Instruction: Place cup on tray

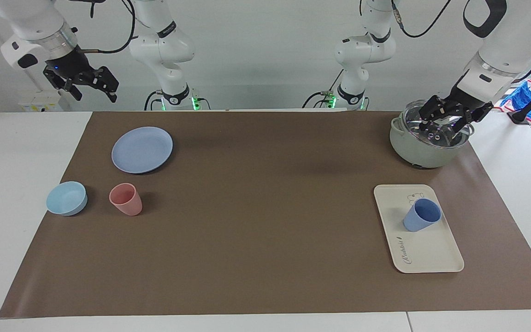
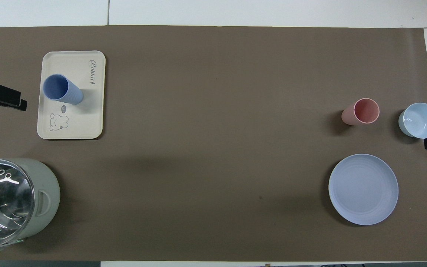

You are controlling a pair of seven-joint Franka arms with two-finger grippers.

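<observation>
The cup (image 1: 421, 215) stands upright on the tray (image 1: 431, 258), at the lower right of the facing view and the upper left of the overhead view, on the half of the tray that carries the rabbit drawing, with the script "Rabbit" on the bare half. The tray lies flat on the brown mat (image 1: 265, 249) that covers the counter (image 1: 16, 184), toward the left arm's end. The left claw (image 1: 447, 121) hangs at the upper right of the facing view, seen against the glass-lidded pot (image 1: 424, 154); its fingers look parted with nothing between them, though against the shiny lid that is hard to be sure of. The right claw (image 1: 91, 86) is raised at the upper left of the facing view, above the white counter edge, its fingers spread and empty. At the left of the facing view sit a round blue plate (image 1: 142, 150), and below it a pink tumbler (image 1: 126, 199) just beside a light-blue bowl (image 1: 67, 198), all well apart from the tray.
</observation>
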